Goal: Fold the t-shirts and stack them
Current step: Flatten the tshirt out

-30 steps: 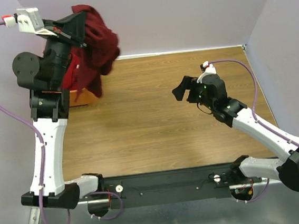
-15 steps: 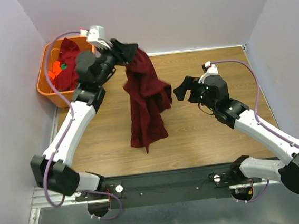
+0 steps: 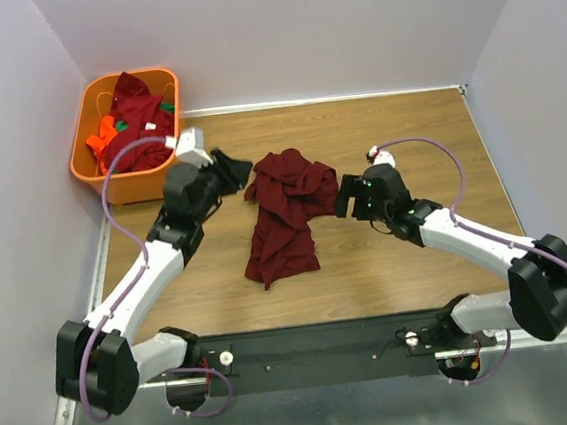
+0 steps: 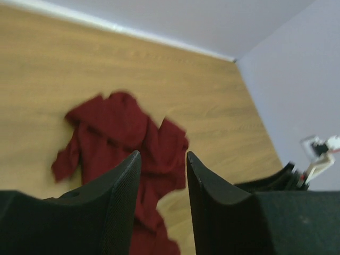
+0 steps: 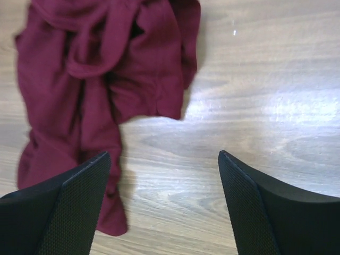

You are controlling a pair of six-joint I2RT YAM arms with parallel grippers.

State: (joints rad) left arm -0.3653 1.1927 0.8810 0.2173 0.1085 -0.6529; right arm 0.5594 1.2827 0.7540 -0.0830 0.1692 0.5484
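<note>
Maroon t-shirt [image 3: 286, 217] crumpled mid-frame on tabletop [image 3: 406, 130], flanked by left claw [image 3: 231, 169] and right claw [image 3: 345, 195], both spread apart, empty. Looks like flatten step: next, pinch opposite edges, pull taut. Other t-shirts [image 3: 139, 121] heaped in orange basket [image 3: 94, 172], upper left.

A crumpled maroon cloth t-shirt [image 3: 284, 217] lies at the middle of the wooden counter [image 3: 406, 130], with the left hand [image 3: 231, 167] just left of it and the right hand [image 3: 347, 196] just right. An orange plastic basket [image 3: 94, 177] at the far-left corner holds a heap of cloth t-shirts [image 3: 139, 116].
</note>
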